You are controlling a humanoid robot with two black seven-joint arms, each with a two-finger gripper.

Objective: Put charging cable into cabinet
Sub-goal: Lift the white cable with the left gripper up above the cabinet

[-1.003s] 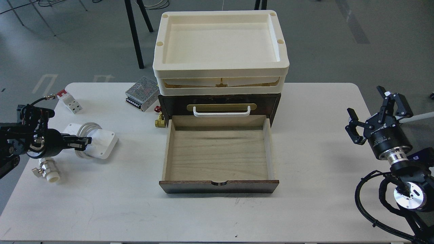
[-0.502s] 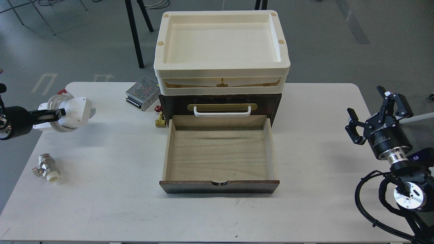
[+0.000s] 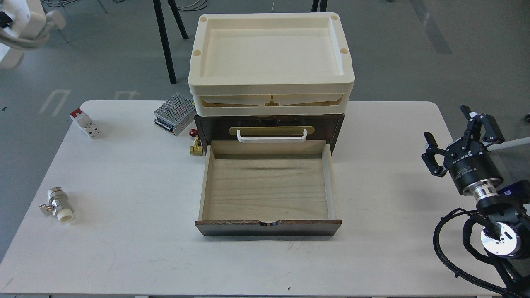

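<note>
The charging cable (image 3: 22,18), a white adapter with a thick white cord, hangs in the air at the far top-left corner, partly cut off by the view's edge. Only a dark sliver of my left gripper (image 3: 3,18) shows against it at the edge, holding it well left of and above the table. The dark-brown cabinet (image 3: 207,124) stands mid-table with its pale wood drawer (image 3: 267,186) pulled fully open and empty. My right gripper (image 3: 447,124) is open and empty at the table's right edge.
Cream trays (image 3: 269,89) are stacked on top of the cabinet. A perforated grey power-supply box (image 3: 174,113), a red-and-white block (image 3: 85,123), a brass valve (image 3: 195,147) and a silver valve (image 3: 58,205) lie on the white table (image 3: 124,248), all left of the drawer.
My left gripper has lifted the charging cable off the table's left side and carried it up and left, to the view's top-left corner. The right arm has not moved.
</note>
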